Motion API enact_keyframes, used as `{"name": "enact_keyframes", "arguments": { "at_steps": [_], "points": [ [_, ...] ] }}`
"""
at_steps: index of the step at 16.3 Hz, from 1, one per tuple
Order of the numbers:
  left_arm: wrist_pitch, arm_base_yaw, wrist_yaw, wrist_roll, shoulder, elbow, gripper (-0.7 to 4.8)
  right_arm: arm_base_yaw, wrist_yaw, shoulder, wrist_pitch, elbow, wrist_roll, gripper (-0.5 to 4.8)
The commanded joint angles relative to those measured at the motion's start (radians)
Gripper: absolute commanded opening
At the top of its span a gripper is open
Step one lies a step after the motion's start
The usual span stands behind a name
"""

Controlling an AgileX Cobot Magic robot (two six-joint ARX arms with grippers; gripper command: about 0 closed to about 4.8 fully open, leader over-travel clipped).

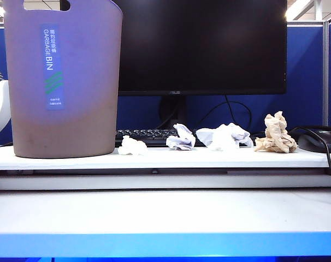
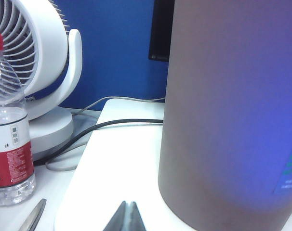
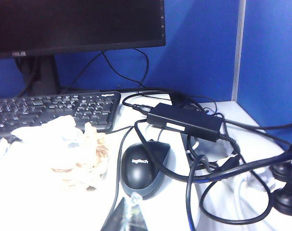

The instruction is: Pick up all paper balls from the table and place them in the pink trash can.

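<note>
Several paper balls lie in a row on the raised shelf of the table: a small white one, a bluish-white one, a larger white one and a tan one. The pink trash can stands upright at the shelf's left end. Neither gripper shows in the exterior view. My left gripper is shut and empty, held level, back from the shelf. My right gripper is shut and empty, held well back from the tan paper ball, with a white ball beyond it.
A monitor and keyboard stand behind the balls. A black mouse, a power adapter and tangled cables crowd the right end. A white fan and a water bottle stand left of the can.
</note>
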Motion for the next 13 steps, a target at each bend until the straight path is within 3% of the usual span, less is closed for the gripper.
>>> {"name": "enact_keyframes", "arguments": {
  "at_steps": [1, 5, 7, 8, 10, 12, 13],
  "points": [
    [0.016, 0.001, 0.0, -0.003, -0.002, 0.0, -0.05, 0.0, -0.006, -0.002, 0.011, -0.007, 0.011, -0.06],
    [0.017, 0.001, 0.003, -0.001, -0.002, 0.0, -0.05, 0.0, 0.0, -0.002, -0.008, -0.007, 0.011, -0.06],
    [0.067, 0.0, 0.151, -0.043, -0.002, 0.001, -0.05, 0.0, -0.124, -0.002, 0.044, -0.004, 0.039, -0.06],
    [0.168, 0.0, 0.249, -0.179, -0.002, 0.002, -0.05, 0.001, -0.239, -0.002, 0.169, -0.004, 0.097, -0.06],
    [0.37, 0.0, 0.315, -0.429, -0.002, 0.002, -0.05, 0.003, -0.283, -0.002, 0.328, 0.01, 0.206, -0.06],
    [0.605, 0.0, 0.298, -0.618, -0.002, 0.039, -0.05, 0.003, -0.287, 0.005, 0.235, 0.141, 0.21, -0.06],
    [0.603, 0.0, 0.278, -0.646, -0.002, 0.072, -0.05, 0.002, -0.281, 0.024, 0.22, 0.184, 0.194, -0.06]
  ]
}}
